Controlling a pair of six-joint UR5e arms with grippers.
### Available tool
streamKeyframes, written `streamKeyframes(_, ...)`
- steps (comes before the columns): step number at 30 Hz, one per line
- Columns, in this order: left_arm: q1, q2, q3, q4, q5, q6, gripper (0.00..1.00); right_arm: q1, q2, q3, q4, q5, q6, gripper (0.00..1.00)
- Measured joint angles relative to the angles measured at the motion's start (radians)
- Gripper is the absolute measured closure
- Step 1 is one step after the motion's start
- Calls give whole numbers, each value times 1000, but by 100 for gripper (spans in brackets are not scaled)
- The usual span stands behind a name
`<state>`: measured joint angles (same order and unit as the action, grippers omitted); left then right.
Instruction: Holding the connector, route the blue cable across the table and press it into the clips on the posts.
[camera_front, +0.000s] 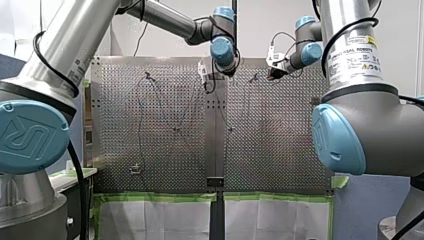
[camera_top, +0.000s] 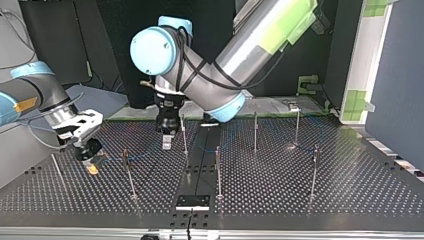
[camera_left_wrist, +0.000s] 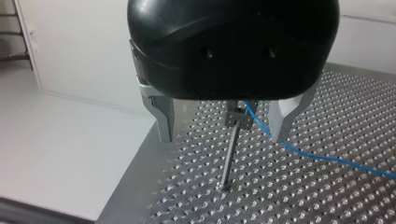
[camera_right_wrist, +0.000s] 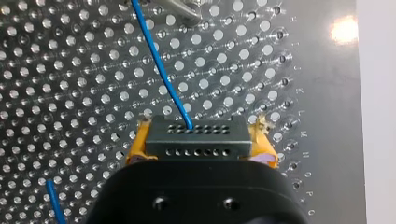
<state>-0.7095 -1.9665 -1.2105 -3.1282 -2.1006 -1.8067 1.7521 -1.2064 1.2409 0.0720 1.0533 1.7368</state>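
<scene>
Our right gripper (camera_right_wrist: 198, 145) is clamped on the connector (camera_right_wrist: 196, 135), a dark block with two rows of small holes. Its yellow pads (camera_right_wrist: 135, 147) press against the block's two ends. The blue cable (camera_right_wrist: 161, 70) leaves the connector's upper row and runs over the perforated counter (camera_right_wrist: 327, 93) to a metal post (camera_right_wrist: 180, 7) ahead of the gripper. Along the counter's plain edge we read a column of stamped letters (camera_right_wrist: 303, 134): K, L, M, N, O, P.

Our left gripper (camera_left_wrist: 224, 126) has its metal fingers (camera_left_wrist: 163, 119) apart, straddling a slim post (camera_left_wrist: 228, 158) without touching it. The clip (camera_left_wrist: 236, 114) at that post's head sits between the fingers. The blue cable comes away from the clip, passes one finger and trails off over the counter.

In the top view the right gripper hangs low at the left, well apart from the left gripper near the middle.

In the front view a label (camera_front: 352, 54) on our right arm reads "UNIVERSAL ROBOTS"; its smaller print is too small to read. A blue joint cap (camera_front: 27, 136) on our left arm bears the UR emblem.
</scene>
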Motion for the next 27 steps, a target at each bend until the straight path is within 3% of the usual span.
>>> streamKeyframes(8,2,70,-70,31,-18,-24,0,3,0,0,0,0,0,100)
streamKeyframes(21,-27,181,-182,139,-3,-126,0,12,1,0,1,0,-1,100)
streamKeyframes(27,-29,173,-231,189,30,-176,0,14,1,1,0,1,-2,100)
